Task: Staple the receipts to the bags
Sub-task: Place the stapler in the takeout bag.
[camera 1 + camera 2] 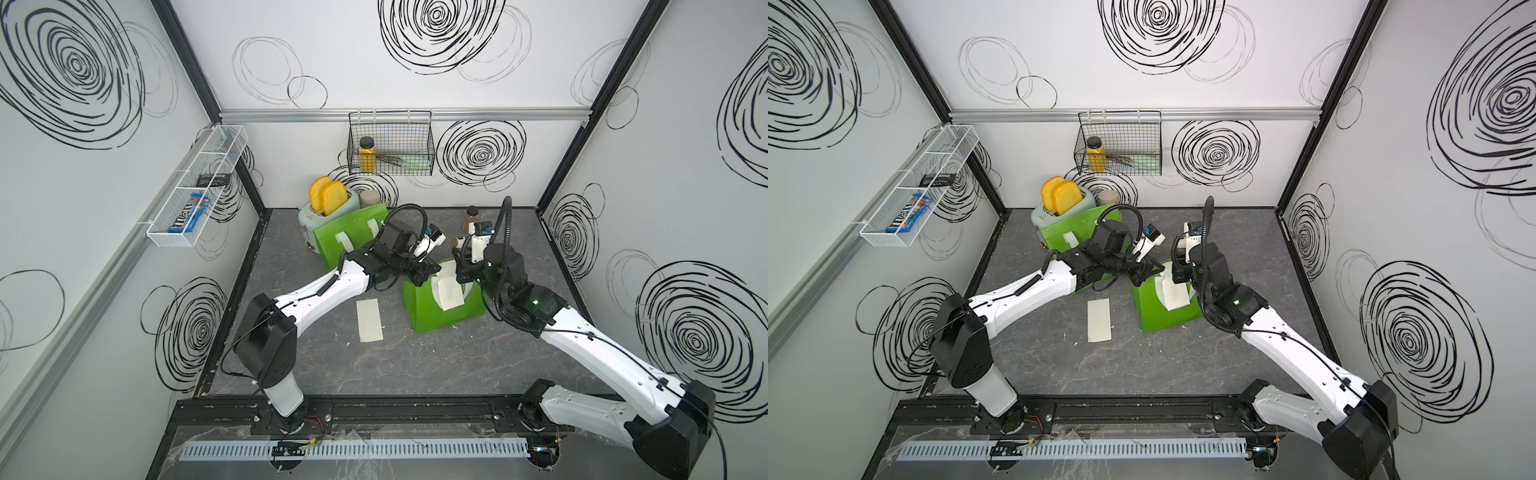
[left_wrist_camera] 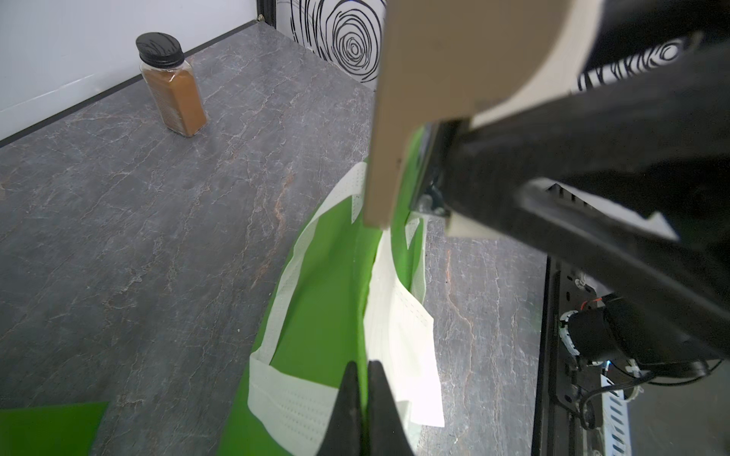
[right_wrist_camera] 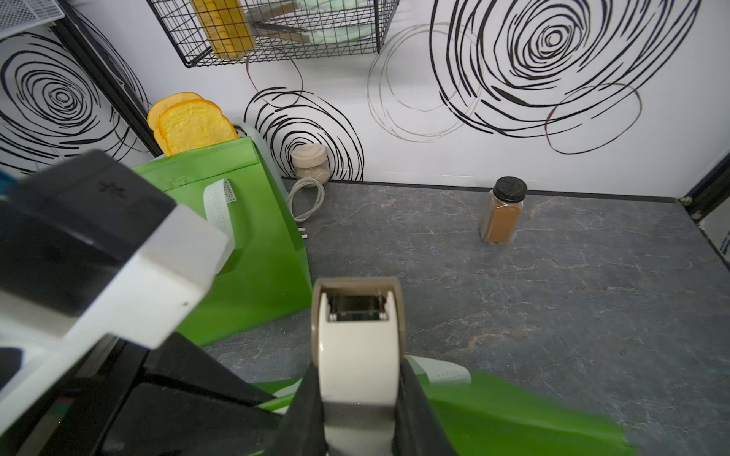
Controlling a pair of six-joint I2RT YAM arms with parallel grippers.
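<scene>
Clearly, the near bag [image 1: 440, 311] is made of a smooth bright green fabric with a flat front. Its white handle [image 2: 276, 395] is a soft strap with rows of small holes. The left gripper [image 2: 363, 365] is clenched on the top edge of this bag, with only a thin green line showing between its black pointed fingers [image 2: 347, 395]. A receipt [image 2: 399, 335], a thin and slightly curled white paper strip, hangs on the bag front just beside these fingers; I cannot tell whether the paper is also in the pinch. The right gripper [image 3: 358, 371] is partly closed and grasps a stapler [image 3: 357, 347] by its two sides. The stapler is a rounded plastic body, cream on top with a tan rim. Its front end stands at the same bag edge, near the left gripper. A loose receipt [image 1: 369, 320] lies flat on the grey marbled table [image 1: 415, 374], near the left gripper and touching no bag. The far bag [image 3: 253, 256] stands upright beyond the left gripper, against a pale toaster [image 1: 328, 208]. A brown spice jar [image 3: 503, 209] with a black lid stands well beyond the right gripper.
</scene>
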